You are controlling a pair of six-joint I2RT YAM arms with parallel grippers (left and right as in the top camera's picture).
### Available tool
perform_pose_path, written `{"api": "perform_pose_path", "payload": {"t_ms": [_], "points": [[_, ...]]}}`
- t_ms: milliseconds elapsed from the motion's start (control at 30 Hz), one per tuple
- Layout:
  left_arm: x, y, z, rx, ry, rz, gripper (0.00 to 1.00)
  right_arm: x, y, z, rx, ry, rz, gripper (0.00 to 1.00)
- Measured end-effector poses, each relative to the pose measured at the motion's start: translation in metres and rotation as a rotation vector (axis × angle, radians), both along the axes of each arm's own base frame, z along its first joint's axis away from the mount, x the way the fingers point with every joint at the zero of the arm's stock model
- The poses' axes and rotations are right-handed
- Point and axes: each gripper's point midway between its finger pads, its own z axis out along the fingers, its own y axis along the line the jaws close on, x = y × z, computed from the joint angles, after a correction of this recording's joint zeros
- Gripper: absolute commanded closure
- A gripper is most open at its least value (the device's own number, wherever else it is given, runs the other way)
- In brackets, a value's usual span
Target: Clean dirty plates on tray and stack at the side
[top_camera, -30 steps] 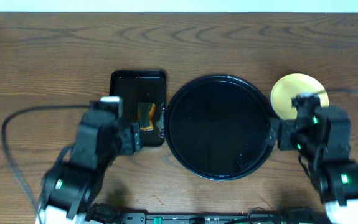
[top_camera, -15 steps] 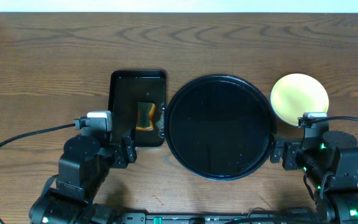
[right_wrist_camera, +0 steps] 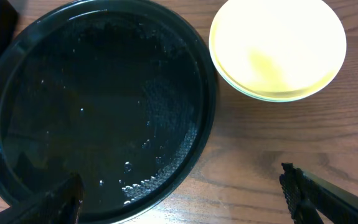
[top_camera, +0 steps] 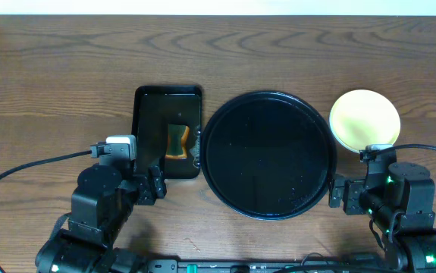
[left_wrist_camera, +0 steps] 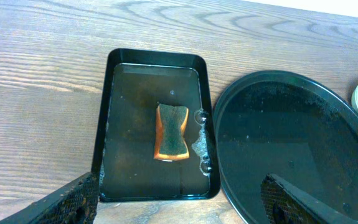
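Note:
The round black tray sits mid-table, wet and with no plates on it; it also shows in the left wrist view and the right wrist view. The plates stand stacked to the tray's right, pale yellow on top with a pale green rim just under it. My left gripper is open and empty above the table at the near end of the rectangular tray. My right gripper is open and empty over the tray's near right rim, short of the stack.
A smaller rectangular black tray left of the round tray holds water and a green and orange sponge, seen also in the left wrist view. Cables trail from both arms along the front of the wooden table.
Both arms have pulled back toward the front edge; the right arm no longer covers the plate stack. Over the last half second they have barely moved.

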Motion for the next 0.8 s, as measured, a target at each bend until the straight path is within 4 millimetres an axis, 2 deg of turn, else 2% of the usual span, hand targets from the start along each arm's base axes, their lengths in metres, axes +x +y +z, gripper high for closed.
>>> {"api": "perform_pose_path", "payload": {"t_ms": [100,200,433,733,800], "points": [[0.0,0.0,0.0,0.0,0.0,0.0,0.16,-0.006,-0.001,-0.003,-0.002,0.014,-0.001,0.01],[0.0,0.0,0.0,0.0,0.0,0.0,0.16,0.0,-0.001,0.004,0.002,-0.05,-0.002,0.01],[0.0,0.0,0.0,0.0,0.0,0.0,0.16,0.022,0.002,0.04,0.032,-0.396,-0.001,0.01],[0.0,0.0,-0.001,0.0,0.001,0.0,0.16,0.033,0.009,0.044,0.072,-0.717,0.029,0.01],[0.0,0.0,-0.001,0.0,0.001,0.0,0.16,0.035,0.012,0.051,0.084,-0.803,0.04,0.01]]}}
